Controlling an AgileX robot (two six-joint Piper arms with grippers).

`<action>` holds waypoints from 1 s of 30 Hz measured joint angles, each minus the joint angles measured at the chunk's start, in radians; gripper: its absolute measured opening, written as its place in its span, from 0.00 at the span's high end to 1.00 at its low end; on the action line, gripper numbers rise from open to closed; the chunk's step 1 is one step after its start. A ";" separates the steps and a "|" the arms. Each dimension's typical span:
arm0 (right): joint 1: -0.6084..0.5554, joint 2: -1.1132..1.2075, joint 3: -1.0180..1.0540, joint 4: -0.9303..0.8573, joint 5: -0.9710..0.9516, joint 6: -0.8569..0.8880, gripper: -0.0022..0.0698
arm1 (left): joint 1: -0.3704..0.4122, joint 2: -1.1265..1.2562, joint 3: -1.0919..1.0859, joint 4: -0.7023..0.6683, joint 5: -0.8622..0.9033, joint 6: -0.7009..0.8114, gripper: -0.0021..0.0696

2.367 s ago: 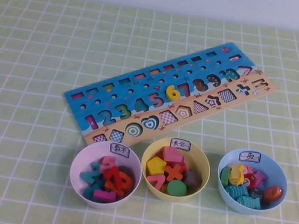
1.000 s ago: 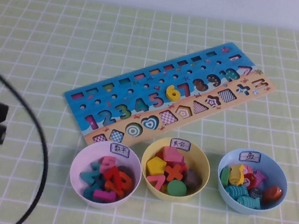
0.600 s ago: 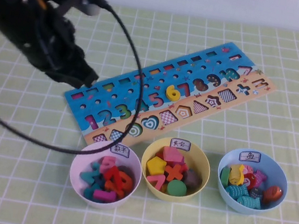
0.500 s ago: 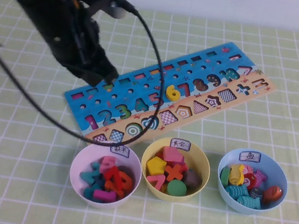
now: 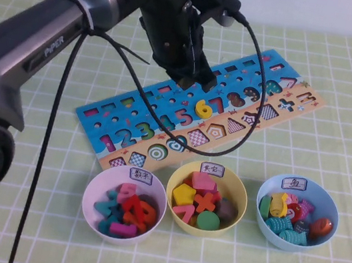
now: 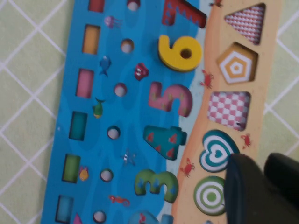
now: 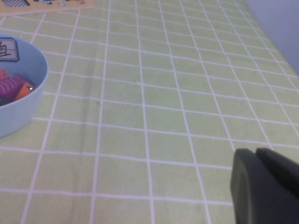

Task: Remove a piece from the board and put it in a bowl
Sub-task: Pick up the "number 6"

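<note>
One risk: left gripper [image 5: 194, 80], jaws just starting to open, hovers over blue puzzle board [image 5: 108, 115]; descending without opening wider would knock chunky yellow wooden 6 [image 5: 203, 108]. Right gripper [image 7: 261, 186] parked, looks closed.

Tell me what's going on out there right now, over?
Left claw hovering above the board, empty. Right claw parked beside the blue bowl. Yellow 6 untouched; nothing in the way.

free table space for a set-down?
Bare checked cloth lies right of the light blue bowl, by the right gripper, and near-left of the pale pink bowl. Crowded: three bowls below the blue puzzle board, left gripper above.
</note>
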 joint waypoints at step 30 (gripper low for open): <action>0.000 0.000 0.000 0.000 0.000 0.000 0.99 | 0.000 0.241 -0.025 -0.030 -0.370 0.006 0.22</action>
